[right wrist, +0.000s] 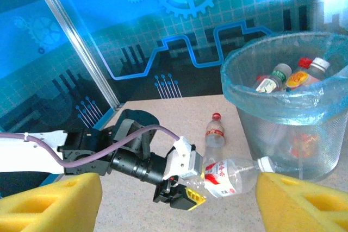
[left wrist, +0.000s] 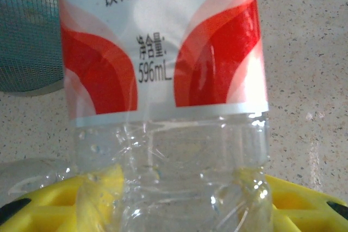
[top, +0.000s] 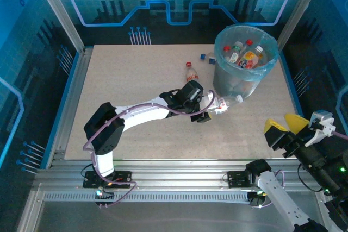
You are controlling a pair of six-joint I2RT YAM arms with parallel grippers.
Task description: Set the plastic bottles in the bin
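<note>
We grip a clear, red-labelled plastic bottle (top: 224, 104) in our left end effector (top: 205, 114), mid-frame beside the round grey-blue, bag-lined bin (top: 239, 83) at upper right, which holds several bottles (top: 243, 55); our right end effector (top: 286, 125) stands open.

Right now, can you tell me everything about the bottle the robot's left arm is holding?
The held bottle is clear, thin plastic with a red-and-white label printed with Chinese characters and a white cap. It looks empty, and its lower part is crumpled where the left arm's yellow fingers squeeze it. It is held sideways, up above the speckled table, cap end pointing at the bin, close to its wall; whether they touch, I cannot tell.
</note>
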